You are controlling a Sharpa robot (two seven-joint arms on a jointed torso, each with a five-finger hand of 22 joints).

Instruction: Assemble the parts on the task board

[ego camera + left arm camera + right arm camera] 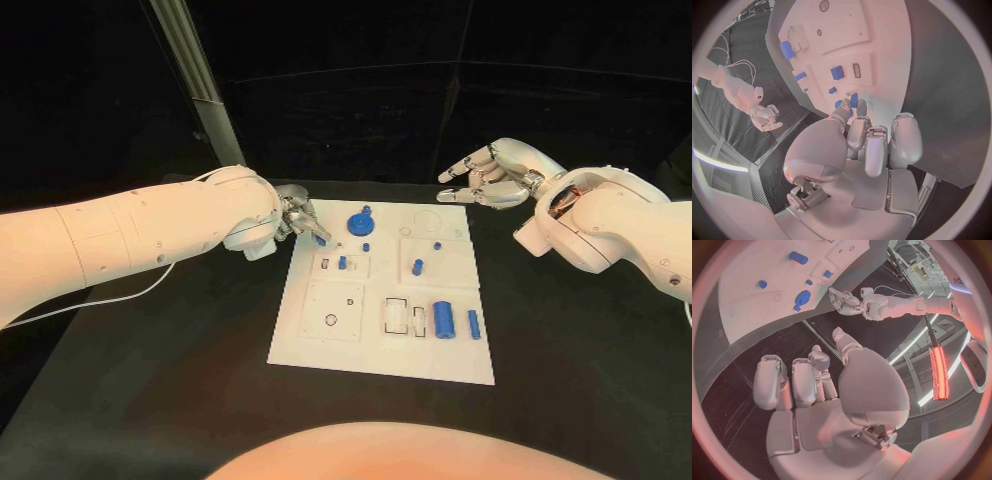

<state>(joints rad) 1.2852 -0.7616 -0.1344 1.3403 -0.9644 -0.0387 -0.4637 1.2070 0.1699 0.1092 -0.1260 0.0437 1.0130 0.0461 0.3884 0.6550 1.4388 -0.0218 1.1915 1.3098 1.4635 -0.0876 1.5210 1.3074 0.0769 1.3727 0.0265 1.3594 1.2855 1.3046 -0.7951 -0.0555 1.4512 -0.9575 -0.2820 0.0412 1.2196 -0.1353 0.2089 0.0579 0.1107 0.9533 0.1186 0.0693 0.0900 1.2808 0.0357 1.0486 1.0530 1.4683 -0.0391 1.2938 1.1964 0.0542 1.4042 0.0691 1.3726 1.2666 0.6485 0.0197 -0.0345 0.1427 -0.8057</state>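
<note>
Blue part [319, 239] is being pinched by left hand [299, 222] at task board [378, 355] edge; right hand [488, 176] idle, holding nothing (approx. half the pcs being left loose).

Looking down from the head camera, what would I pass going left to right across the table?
Left hand at the board's far left corner → blue disc-shaped part → white task board, spanning the middle → right hand, past the board's far right corner.
</note>
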